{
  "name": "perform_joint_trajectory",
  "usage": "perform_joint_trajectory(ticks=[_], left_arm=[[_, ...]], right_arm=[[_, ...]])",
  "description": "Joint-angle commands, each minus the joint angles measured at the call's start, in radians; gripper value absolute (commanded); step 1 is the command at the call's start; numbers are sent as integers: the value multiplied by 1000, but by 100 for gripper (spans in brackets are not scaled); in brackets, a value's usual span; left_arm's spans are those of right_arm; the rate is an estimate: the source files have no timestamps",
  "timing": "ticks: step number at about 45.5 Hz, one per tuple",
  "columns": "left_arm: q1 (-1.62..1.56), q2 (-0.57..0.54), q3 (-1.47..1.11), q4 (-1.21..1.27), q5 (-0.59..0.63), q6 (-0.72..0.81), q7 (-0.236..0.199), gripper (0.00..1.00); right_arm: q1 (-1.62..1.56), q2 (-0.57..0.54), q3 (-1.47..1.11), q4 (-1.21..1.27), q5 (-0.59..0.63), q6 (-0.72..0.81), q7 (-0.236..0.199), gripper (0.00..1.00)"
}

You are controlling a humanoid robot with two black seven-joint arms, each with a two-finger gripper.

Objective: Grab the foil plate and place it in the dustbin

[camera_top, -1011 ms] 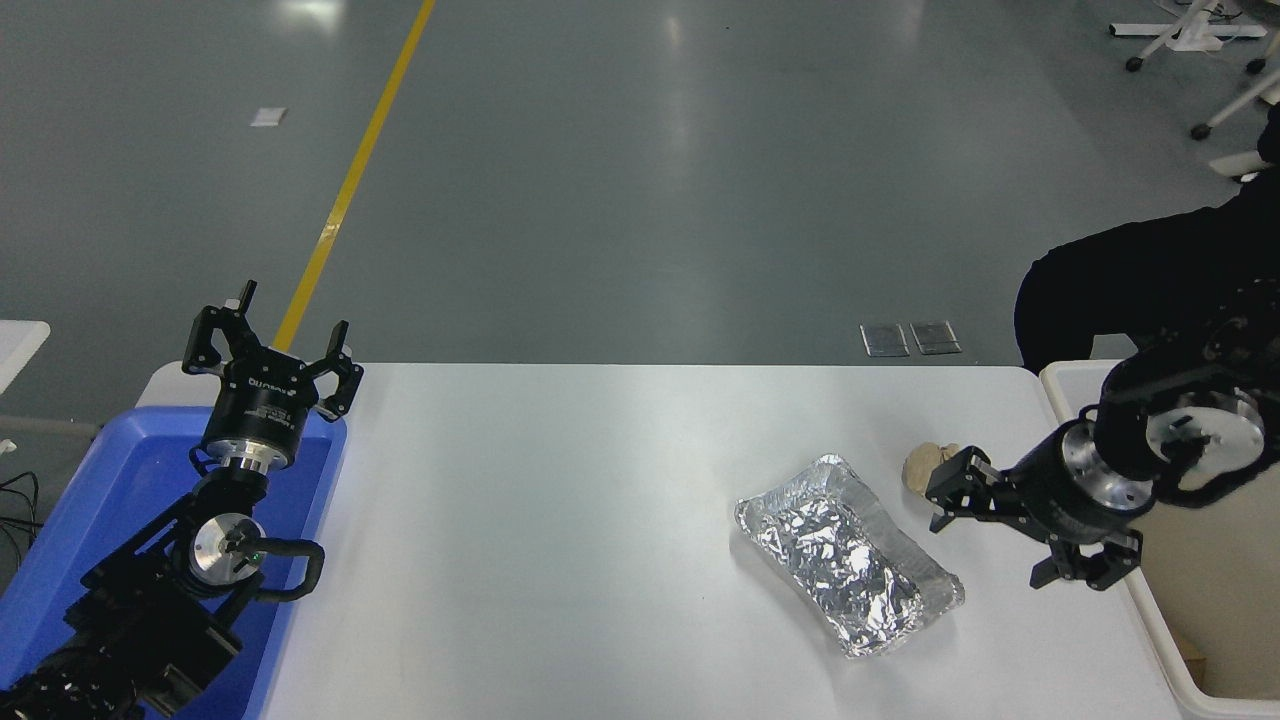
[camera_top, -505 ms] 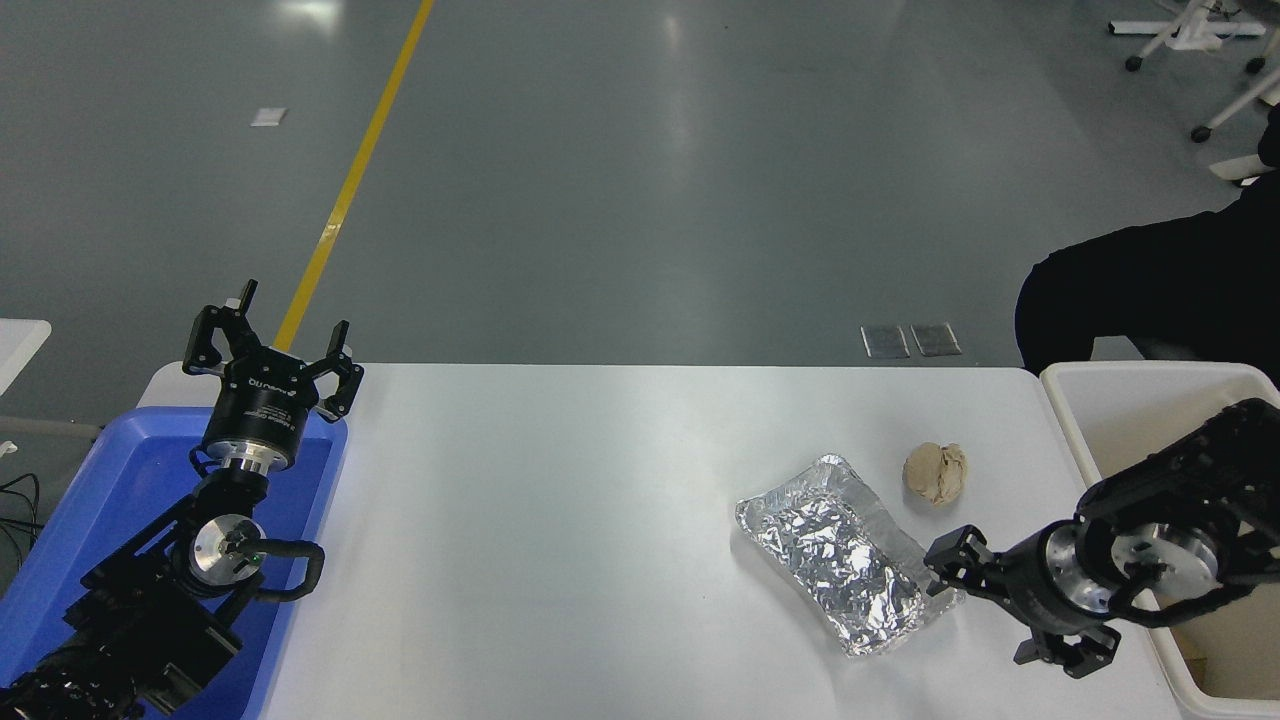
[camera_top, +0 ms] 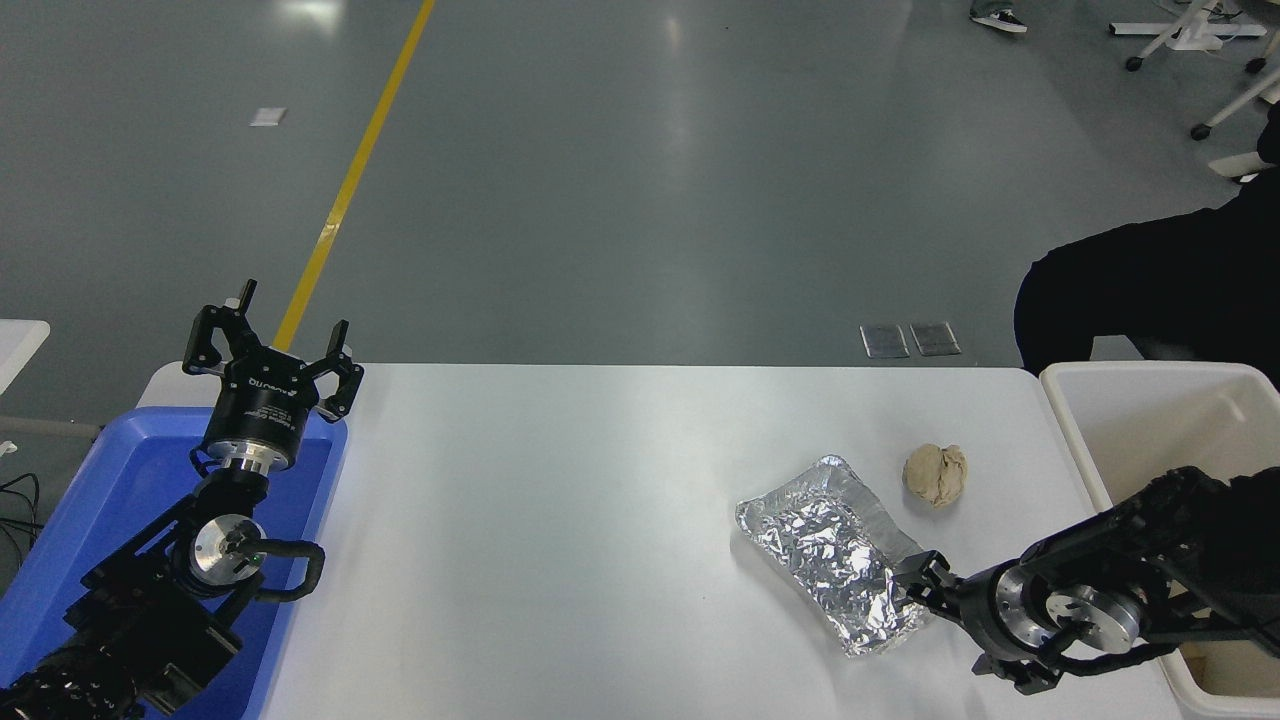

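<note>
The foil plate (camera_top: 830,555) lies on the white table (camera_top: 600,520), right of the middle, turned at a slant. My right gripper (camera_top: 945,622) is low over the table at the plate's near right corner, jaws open. Its upper finger (camera_top: 915,578) is at the plate's rim; I cannot tell whether it touches. The dustbin (camera_top: 1070,430) stands at the table's right edge, behind the right arm. My left gripper (camera_top: 270,345) is parked open at the far left, above the blue tray.
A small beige crumpled paper ball (camera_top: 935,473) lies just beyond the plate, between it and the bin. A blue plastic tray (camera_top: 110,490) sits at the left edge under the left arm. A person in black (camera_top: 1150,290) is at the far right corner.
My right gripper has moved down and toward the camera, from beside the paper ball to the foil plate's near right corner, staying open. The left arm has not moved.
</note>
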Motion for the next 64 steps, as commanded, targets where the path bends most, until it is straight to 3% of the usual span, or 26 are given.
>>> perform_joint_trajectory(ticks=[1, 11, 26, 47, 64], left_arm=[[0, 0, 0, 1, 0, 0, 0, 98], [0, 0, 0, 1, 0, 0, 0, 98], [0, 0, 0, 1, 0, 0, 0, 98], [0, 0, 0, 1, 0, -2, 2, 98], [-2, 0, 0, 1, 0, 0, 2, 98]], right_arm=[[-41, 23, 30, -13, 0, -66, -1, 80], [-41, 41, 29, -10, 0, -82, -1, 37], [-46, 43, 41, -9, 0, -71, 1, 1], [51, 18, 37, -1, -9, -45, -1, 0], [424, -104, -101, 8, -18, 236, -1, 0]])
